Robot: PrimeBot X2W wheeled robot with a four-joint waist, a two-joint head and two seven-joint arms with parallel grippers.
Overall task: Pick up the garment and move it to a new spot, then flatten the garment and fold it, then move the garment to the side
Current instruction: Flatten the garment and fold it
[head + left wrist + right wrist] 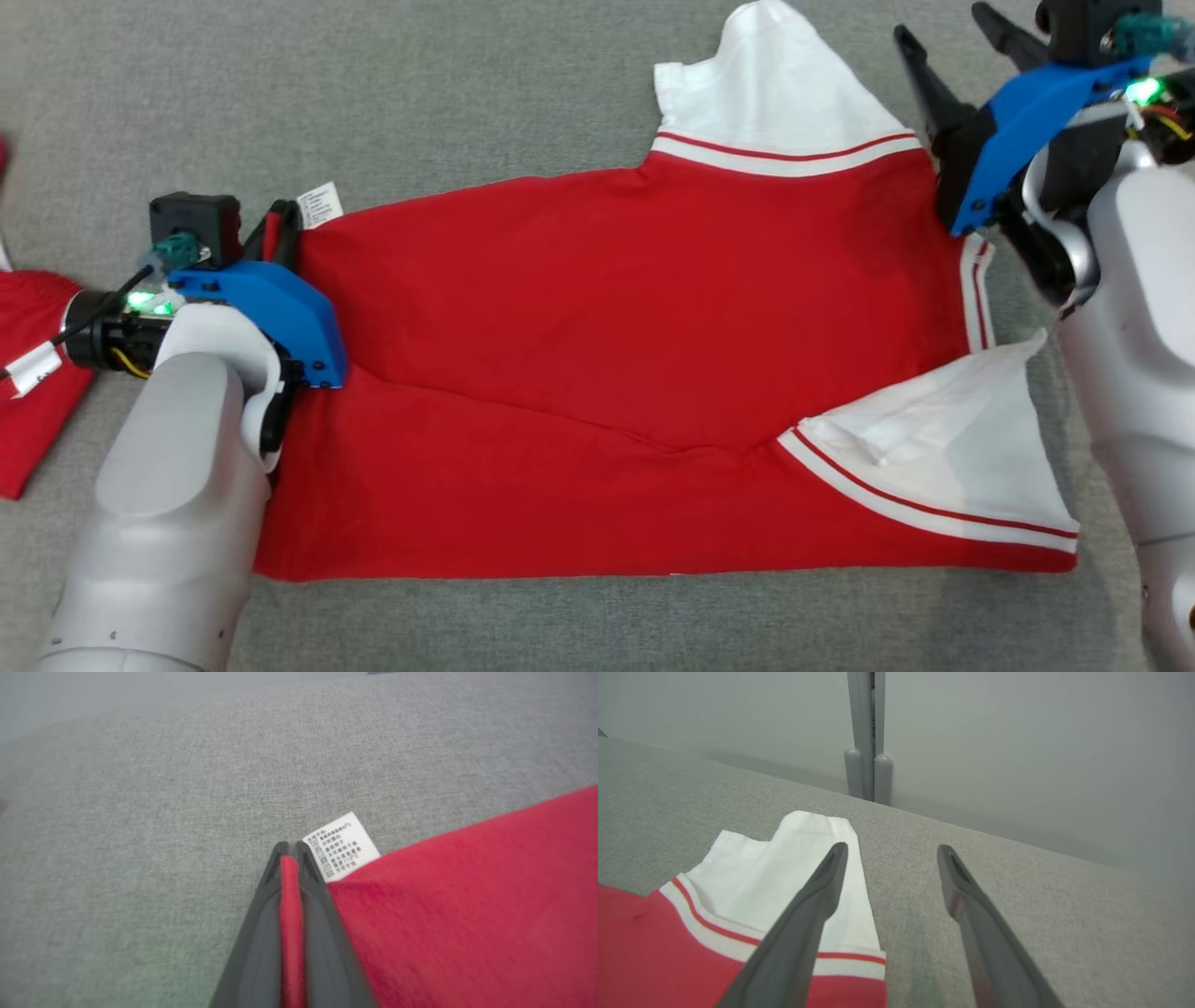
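Outboard of the left gripper (pixel 280 226), at the far left edge, part of a second red cloth (pixel 28 392). Between that gripper's two dark fingers (pixel 257 933), closed tight, a thin ridge of red fabric pinched along their whole visible length. Just right of the fingertips in the left wrist view, a small white care label (pixel 342 845) with dark print, poking out from the hem onto the grey. From those fingers rightward, the garment (pixel 607 308): a red shirt laid sideways and mostly flat, with one long shallow crease across the middle of the body. At its right end, two white sleeves, each joined to the red by a white band with a thin red stripe: the far sleeve (pixel 775 89) fanned out off toward where the fingertips point, the near sleeve (pixel 952 448) folded over the red, back toward the wrists. By that same end, the right gripper (pixel 941 26), fingers spread wide with nothing between them; under its left finger in the right wrist view, the far sleeve; contact with the cloth not clear. Beneath it all, a flat grey woven surface (pixel 467 84). Past the open fingertips, beyond the surface's far edge, a plain pale grey wall (pixel 1041 742) and a narrow grey upright post (pixel 867 728).
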